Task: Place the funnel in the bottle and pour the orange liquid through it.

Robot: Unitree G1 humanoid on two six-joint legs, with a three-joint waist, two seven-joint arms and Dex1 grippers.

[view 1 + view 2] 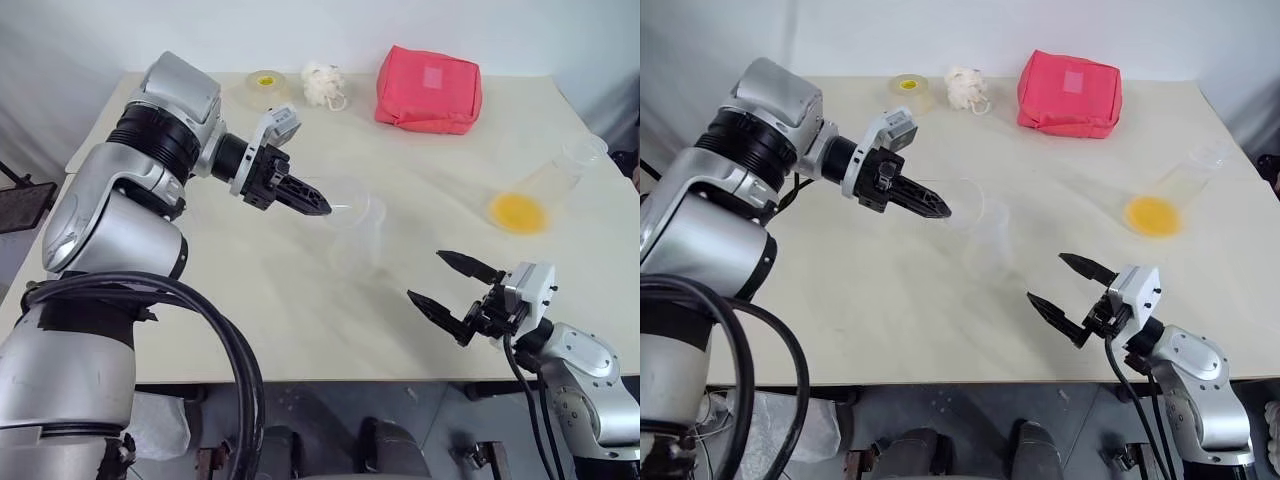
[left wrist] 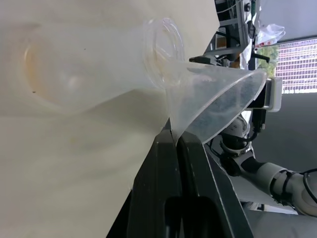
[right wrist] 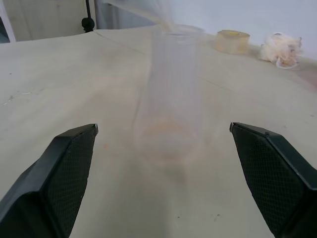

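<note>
Between left pincer (image 2: 174, 141) tips — funnel (image 2: 218, 101) rim

The funnel (image 2: 218, 99) and bottle (image 3: 171, 94) are clear, the orange liquid (image 1: 517, 211) bright yellow-orange, the pouch (image 1: 428, 90) pink-red.

My right fingers (image 3: 277, 163) run off the edge; the clear bottle (image 3: 171, 94) ahead blurs into the tabletop (image 3: 59, 84)

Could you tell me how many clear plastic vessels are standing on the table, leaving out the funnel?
2: an empty bottle mid-table under the funnel, and a flask holding orange liquid near the table's right edge.
</note>
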